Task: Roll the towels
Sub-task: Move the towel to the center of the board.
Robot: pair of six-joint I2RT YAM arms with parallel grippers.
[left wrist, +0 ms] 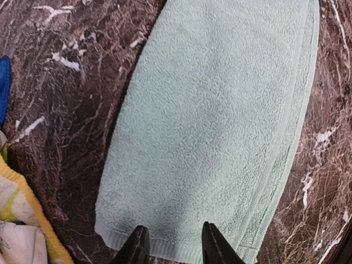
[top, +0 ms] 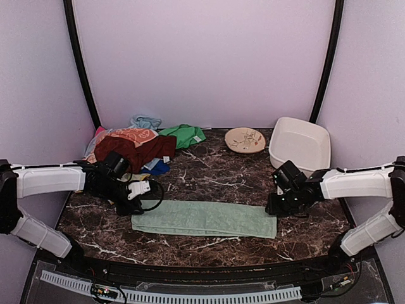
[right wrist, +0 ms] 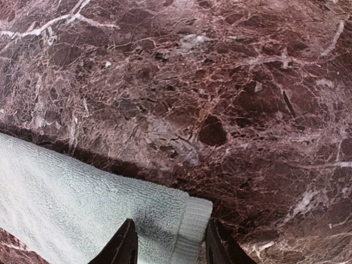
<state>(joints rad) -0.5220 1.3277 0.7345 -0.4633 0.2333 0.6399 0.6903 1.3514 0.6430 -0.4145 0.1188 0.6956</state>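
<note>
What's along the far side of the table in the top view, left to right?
heap of towels, a maroon one on top → bright green towel → round plate → white tub. The pale blue towel overlaps the heap from behind, so it is left out of the order.

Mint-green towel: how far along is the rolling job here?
Done: the mint-green towel lies flat as a long folded strip. In hand: the left gripper and right gripper sit at its two ends, jaws apart over the cloth. To do: no roll is started, and the pile of other towels at the back left is unrolled.
</note>
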